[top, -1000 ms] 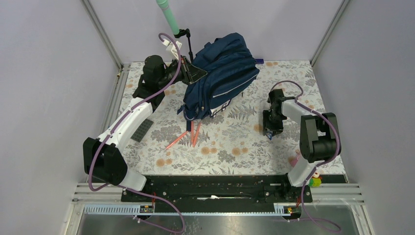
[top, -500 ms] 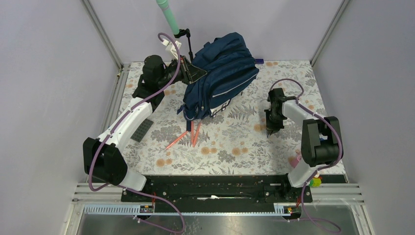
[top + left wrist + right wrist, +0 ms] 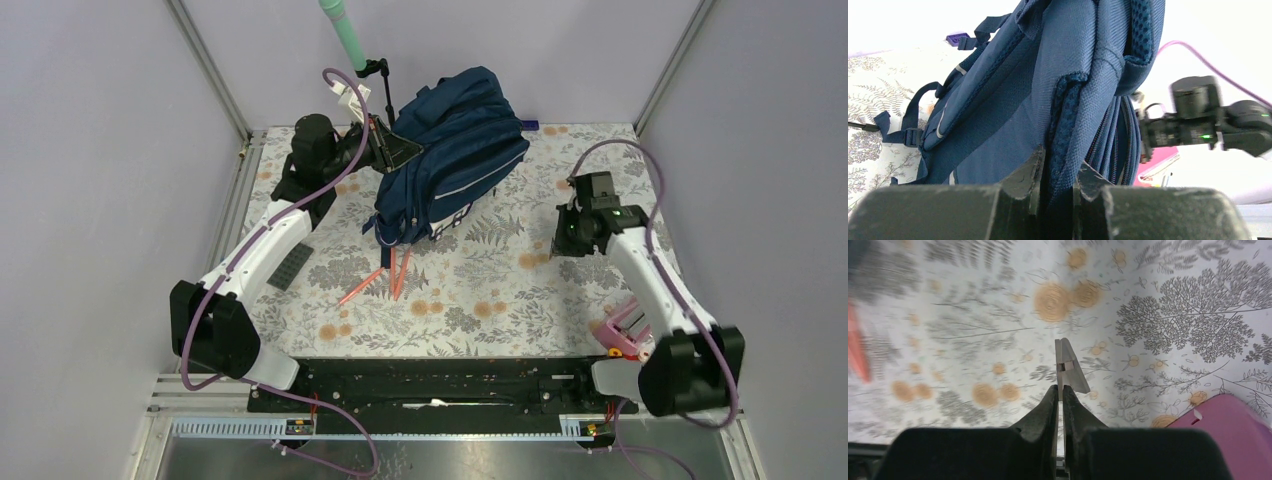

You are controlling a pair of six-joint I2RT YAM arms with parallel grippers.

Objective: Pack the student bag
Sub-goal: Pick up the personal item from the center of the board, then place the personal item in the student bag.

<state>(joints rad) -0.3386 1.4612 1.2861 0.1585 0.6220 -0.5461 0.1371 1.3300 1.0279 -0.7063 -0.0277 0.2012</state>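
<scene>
The navy student bag point(image 3: 460, 150) stands tilted at the back of the table. My left gripper point(image 3: 385, 145) is shut on a fold of its fabric by the open zip. In the left wrist view the bag point(image 3: 1008, 100) fills the frame, with blue cloth pinched in the left gripper point(image 3: 1058, 172). My right gripper point(image 3: 562, 240) hovers over the flowered mat to the right of the bag. It point(image 3: 1060, 390) is shut on a thin grey flat piece point(image 3: 1068, 367) that sticks out past the fingertips.
Three orange-red pencils point(image 3: 385, 278) lie in front of the bag. A black flat item point(image 3: 290, 267) lies by the left arm. A pink case point(image 3: 625, 325) lies near the right arm's base and shows in the right wrist view point(image 3: 1233, 435). A green-handled stand point(image 3: 345, 35) rises behind.
My right gripper has lifted off the mat, its arm swinging outward, uncovering the pink case. The left gripper and bag have not moved.
</scene>
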